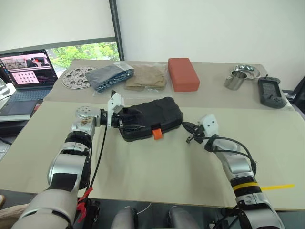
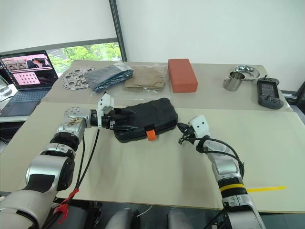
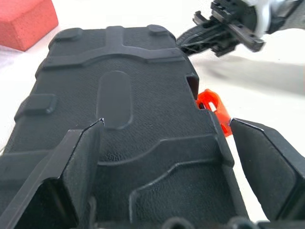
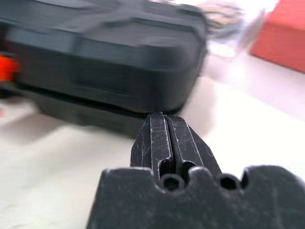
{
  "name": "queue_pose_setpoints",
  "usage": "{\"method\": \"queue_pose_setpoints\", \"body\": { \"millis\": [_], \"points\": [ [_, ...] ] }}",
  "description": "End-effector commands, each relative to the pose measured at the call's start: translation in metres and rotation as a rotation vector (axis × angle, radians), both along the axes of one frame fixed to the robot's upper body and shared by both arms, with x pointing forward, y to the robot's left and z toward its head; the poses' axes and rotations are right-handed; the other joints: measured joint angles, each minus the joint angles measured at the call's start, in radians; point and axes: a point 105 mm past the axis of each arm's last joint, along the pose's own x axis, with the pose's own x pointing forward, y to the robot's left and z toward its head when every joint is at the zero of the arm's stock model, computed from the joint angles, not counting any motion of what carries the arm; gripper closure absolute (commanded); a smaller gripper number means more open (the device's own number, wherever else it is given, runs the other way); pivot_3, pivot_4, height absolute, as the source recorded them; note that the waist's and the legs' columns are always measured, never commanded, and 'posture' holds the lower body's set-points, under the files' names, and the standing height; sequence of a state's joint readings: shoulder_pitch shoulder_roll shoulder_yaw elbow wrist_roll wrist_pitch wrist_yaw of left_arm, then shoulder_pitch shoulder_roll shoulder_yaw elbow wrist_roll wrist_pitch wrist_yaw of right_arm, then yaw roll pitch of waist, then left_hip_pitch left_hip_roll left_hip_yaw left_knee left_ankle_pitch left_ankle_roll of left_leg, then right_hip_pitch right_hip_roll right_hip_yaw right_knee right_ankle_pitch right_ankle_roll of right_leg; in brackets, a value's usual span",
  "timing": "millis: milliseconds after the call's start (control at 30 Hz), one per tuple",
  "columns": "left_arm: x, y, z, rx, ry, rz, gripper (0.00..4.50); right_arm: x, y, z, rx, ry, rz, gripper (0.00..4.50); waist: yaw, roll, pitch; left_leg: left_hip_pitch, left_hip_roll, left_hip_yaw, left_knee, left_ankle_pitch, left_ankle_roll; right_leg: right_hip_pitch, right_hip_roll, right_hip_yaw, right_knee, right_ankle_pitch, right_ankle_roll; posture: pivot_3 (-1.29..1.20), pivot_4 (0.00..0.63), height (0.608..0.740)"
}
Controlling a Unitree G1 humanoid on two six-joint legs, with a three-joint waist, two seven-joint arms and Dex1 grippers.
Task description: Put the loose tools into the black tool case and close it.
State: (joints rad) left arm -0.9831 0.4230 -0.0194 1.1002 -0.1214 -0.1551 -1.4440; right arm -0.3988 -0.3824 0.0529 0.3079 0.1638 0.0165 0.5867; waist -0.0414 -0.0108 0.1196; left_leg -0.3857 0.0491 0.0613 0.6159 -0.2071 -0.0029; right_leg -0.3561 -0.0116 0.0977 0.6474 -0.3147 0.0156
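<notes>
1. The black tool case (image 1: 151, 118) lies closed on the near table (image 1: 157, 171), roughly at centre, lid down, long axis running left to right and slightly skewed.
2. Its orange latch (image 1: 157, 133) sits on the front edge, facing the robot, sticking out from the seam.
3. The left gripper (image 1: 123, 119) is at the case's left end. Its fingers (image 3: 71, 167) are spread wide, seen in the left wrist view one over the moulded lid and one just off its latch-side edge. Whether the pads actually press the plastic cannot be told.
4. The right gripper (image 1: 188, 131) is just beside the case's right end, low over the table, pointing toward the case corner. Its fingers (image 4: 159, 143) are pressed together with nothing between them. The tips look very near the case's lower edge; contact cannot be confirmed.
5. The left wrist view also catches the right gripper beyond the far end of the lid, near the latch side.
6. No loose tools are seen on the near table around the case.
7. Far table, left to right: a round perforated metal plate (image 1: 76, 77), a grey-blue bagged bundle (image 1: 110, 76), a tan bagged bundle (image 1: 147, 76), a red-orange block (image 1: 183, 73), a steel cup (image 1: 236, 80) with a steel bowl (image 1: 248, 71) behind it, and a black handheld device (image 1: 270, 92).
8. An open laptop (image 1: 26, 76) sits off the left side, screen lit.
9. A yellow tape strip (image 1: 276, 187) marks the near table at right.
</notes>
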Motion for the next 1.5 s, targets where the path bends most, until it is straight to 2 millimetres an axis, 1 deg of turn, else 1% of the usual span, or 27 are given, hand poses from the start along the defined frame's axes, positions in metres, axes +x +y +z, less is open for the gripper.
{"method": "queue_pose_setpoints", "body": {
  "millis": [33,100,133,167,200,267,333,367,400,533,733,933,1033,1167,1267,1433,1500],
  "points": [
    [0.001,-0.002,-0.004,0.009,0.006,0.014,0.00,-0.018,0.019,0.021,0.042,-0.039,0.141,4.45,0.000,0.000,0.000,0.000,0.000,0.000,0.000,0.000,0.000,0.000,0.000,0.000,0.000,0.000,0.000,0.00,0.150,0.740],
    [0.001,-0.002,-0.004,0.009,0.006,0.019,0.00,-0.028,0.024,0.022,0.045,-0.005,0.182,4.45,0.000,0.001,0.000,-0.001,0.000,-0.001,0.000,0.000,0.000,0.000,0.001,0.000,0.000,0.000,0.000,0.00,0.150,0.740],
    [0.001,-0.003,-0.005,0.009,0.006,0.019,0.00,-0.034,0.027,0.022,0.052,0.016,0.197,4.19,0.000,0.001,0.000,-0.001,0.000,-0.001,0.000,0.000,0.000,0.001,0.001,0.000,0.000,0.000,0.000,0.00,0.150,0.740],
    [0.001,-0.003,-0.006,0.007,0.007,0.023,0.00,-0.046,0.034,0.024,0.057,0.042,0.224,3.90,0.001,0.001,-0.001,-0.001,0.000,-0.002,0.000,0.000,0.000,0.001,0.001,0.000,0.000,0.000,0.000,0.00,0.150,0.740],
    [0.001,-0.003,-0.007,0.003,0.009,0.028,0.00,-0.056,0.041,0.024,0.060,0.069,0.242,3.71,0.003,0.002,-0.001,-0.001,0.000,-0.002,0.000,0.000,0.000,0.001,0.000,0.001,0.000,0.000,0.000,0.00,0.150,0.740],
    [0.001,-0.002,-0.008,-0.002,0.011,0.037,0.00,-0.070,0.052,0.022,0.056,0.122,0.236,3.03,0.005,0.002,-0.001,-0.001,0.000,-0.003,0.000,0.000,0.000,0.001,0.001,0.000,0.000,0.000,0.000,0.00,0.150,0.740],
    [0.002,-0.002,-0.009,-0.010,0.016,0.046,0.00,-0.078,0.065,0.021,0.071,0.151,0.219,2.36,0.005,0.001,-0.001,-0.002,0.001,-0.003,0.000,0.000,0.000,0.001,0.001,0.000,0.000,0.000,0.000,0.00,0.150,0.740],
    [0.002,-0.003,-0.009,-0.014,0.017,0.050,0.00,-0.080,0.072,0.019,0.079,0.169,0.201,1.89,0.005,0.001,-0.001,-0.002,0.001,-0.004,0.000,0.000,0.000,0.001,0.001,0.000,0.000,0.000,0.000,0.00,0.150,0.740],
    [0.003,-0.004,-0.009,-0.015,0.018,0.054,0.00,-0.078,0.077,0.018,0.083,0.181,0.165,1.71,0.005,0.001,-0.001,-0.002,0.000,-0.004,0.000,0.000,0.000,0.001,0.001,0.000,-0.001,0.000,0.000,0.00,0.150,0.740],
    [0.004,-0.007,-0.010,-0.017,0.018,0.058,0.00,-0.069,0.087,0.015,0.099,0.202,0.062,1.71,0.010,0.001,-0.001,-0.002,0.000,-0.006,0.001,0.001,0.000,0.000,0.001,0.000,-0.001,-0.001,0.001,0.00,0.150,0.740],
    [0.005,-0.010,-0.008,-0.025,0.014,0.062,0.00,-0.057,0.087,0.012,0.086,0.207,-0.051,1.71,0.020,0.001,-0.002,-0.004,-0.001,-0.006,0.001,0.001,0.000,0.000,0.001,0.000,-0.001,-0.001,0.002,0.00,0.150,0.740],
    [0.006,-0.012,-0.010,-0.018,0.013,0.063,0.00,-0.054,0.090,0.013,0.081,0.198,-0.056,1.71,0.022,0.001,-0.002,-0.004,-0.001,-0.005,0.001,0.001,0.000,-0.001,0.001,0.000,-0.001,-0.001,0.002,0.00,0.150,0.740],
    [0.006,-0.013,-0.011,-0.016,0.013,0.069,0.00,-0.057,0.088,0.008,0.056,0.220,-0.054,1.71,0.023,0.001,-0.002,-0.004,-0.001,-0.006,0.001,0.001,0.000,-0.001,0.001,0.000,-0.001,-0.001,0.002,0.00,0.150,0.740],
    [0.007,-0.016,-0.011,-0.020,0.014,0.071,0.00,-0.061,0.094,0.004,0.061,0.257,-0.025,1.71,0.025,0.001,-0.002,-0.004,-0.001,-0.006,0.001,0.001,0.000,0.000,0.001,0.000,-0.001,-0.002,0.003,0.00,0.150,0.740],
    [0.007,-0.019,-0.012,-0.020,0.014,0.067,0.00,-0.058,0.097,0.004,0.066,0.258,-0.036,1.71,0.026,0.001,-0.002,-0.004,-0.001,-0.006,0.001,0.001,0.000,0.000,0.001,0.000,-0.001,-0.002,0.003,0.00,0.150,0.740],
    [0.005,-0.020,-0.016,-0.007,0.017,0.057,0.00,-0.053,0.096,0.006,0.085,0.247,-0.066,1.71,0.028,0.001,-0.002,-0.005,-0.001,-0.006,0.001,0.001,0.000,0.000,0.001,0.000,-0.002,-0.002,0.004,0.00,0.150,0.740],
    [0.005,-0.018,-0.019,0.013,0.019,0.057,0.00,-0.052,0.096,0.009,0.090,0.238,-0.070,2.12,0.028,0.001,-0.002,-0.005,-0.001,-0.007,0.001,0.001,0.000,0.000,0.001,0.000,-0.002,-0.002,0.004,0.00,0.150,0.740]
  ]
}}
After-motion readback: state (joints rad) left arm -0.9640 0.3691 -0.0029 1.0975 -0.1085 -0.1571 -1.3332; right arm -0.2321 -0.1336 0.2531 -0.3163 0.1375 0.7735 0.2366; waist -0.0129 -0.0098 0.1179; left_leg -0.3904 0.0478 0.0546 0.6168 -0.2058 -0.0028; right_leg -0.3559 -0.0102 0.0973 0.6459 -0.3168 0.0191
